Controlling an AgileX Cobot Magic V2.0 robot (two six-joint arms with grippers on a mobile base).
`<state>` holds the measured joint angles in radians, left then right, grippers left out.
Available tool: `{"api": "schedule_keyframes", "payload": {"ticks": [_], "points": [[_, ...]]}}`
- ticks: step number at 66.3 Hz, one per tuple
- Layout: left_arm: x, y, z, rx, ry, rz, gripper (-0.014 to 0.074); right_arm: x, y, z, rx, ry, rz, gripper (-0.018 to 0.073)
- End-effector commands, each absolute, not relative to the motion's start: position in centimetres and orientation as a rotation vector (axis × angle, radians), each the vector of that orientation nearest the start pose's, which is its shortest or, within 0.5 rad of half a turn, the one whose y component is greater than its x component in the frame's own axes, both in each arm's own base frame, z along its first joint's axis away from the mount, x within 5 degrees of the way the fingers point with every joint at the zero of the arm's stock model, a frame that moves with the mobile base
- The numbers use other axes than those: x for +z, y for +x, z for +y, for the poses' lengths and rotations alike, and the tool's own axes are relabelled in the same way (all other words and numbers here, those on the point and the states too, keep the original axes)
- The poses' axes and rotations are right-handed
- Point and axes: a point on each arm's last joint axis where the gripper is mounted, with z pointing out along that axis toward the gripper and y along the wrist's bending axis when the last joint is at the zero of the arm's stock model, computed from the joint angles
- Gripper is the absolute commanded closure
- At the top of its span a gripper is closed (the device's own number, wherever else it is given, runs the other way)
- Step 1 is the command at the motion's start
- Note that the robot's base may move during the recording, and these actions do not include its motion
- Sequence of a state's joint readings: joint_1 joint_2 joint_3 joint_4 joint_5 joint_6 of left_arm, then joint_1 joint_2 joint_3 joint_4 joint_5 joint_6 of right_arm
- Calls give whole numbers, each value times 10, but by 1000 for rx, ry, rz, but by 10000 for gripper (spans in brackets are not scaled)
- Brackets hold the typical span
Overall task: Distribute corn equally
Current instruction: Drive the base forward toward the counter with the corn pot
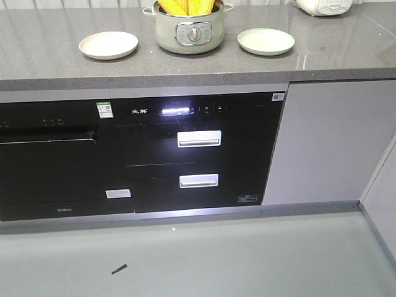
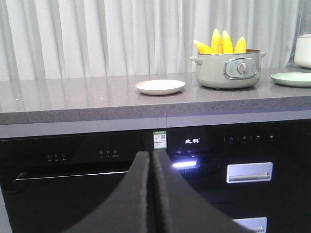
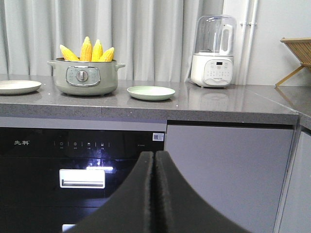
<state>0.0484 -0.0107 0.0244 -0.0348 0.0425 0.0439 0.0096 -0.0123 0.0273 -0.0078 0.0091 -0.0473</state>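
Yellow corn (image 2: pixel 221 42) upright in pot (image 2: pixel 228 73), seemingly four cobs; left fingers (image 2: pixel 133 199), right fingers (image 3: pixel 141 199) closed, empty.

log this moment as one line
stage: not started | corn: four cobs standing in pot | cream plate: empty | green plate: empty | left gripper: shut | right gripper: shut

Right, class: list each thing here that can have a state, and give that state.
pot: lid off, on the counter
corn: four cobs, standing in the pot
cream plate: empty
green plate: empty
left gripper: shut, holding nothing
right gripper: shut, holding nothing
drawers: closed
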Motion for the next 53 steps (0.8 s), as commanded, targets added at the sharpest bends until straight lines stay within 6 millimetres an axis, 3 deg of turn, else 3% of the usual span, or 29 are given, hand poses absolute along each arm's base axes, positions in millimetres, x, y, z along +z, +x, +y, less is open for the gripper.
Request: {"api": "schedule_keyframes", "payload": {"ticks": [1,53], "points": [[215,54,3,37,-40,1432,603,209,55,0,-47,-49,1429,565],[215,54,3,37,-40,1432,603,209,55,0,-47,-49,1429,565]]}}
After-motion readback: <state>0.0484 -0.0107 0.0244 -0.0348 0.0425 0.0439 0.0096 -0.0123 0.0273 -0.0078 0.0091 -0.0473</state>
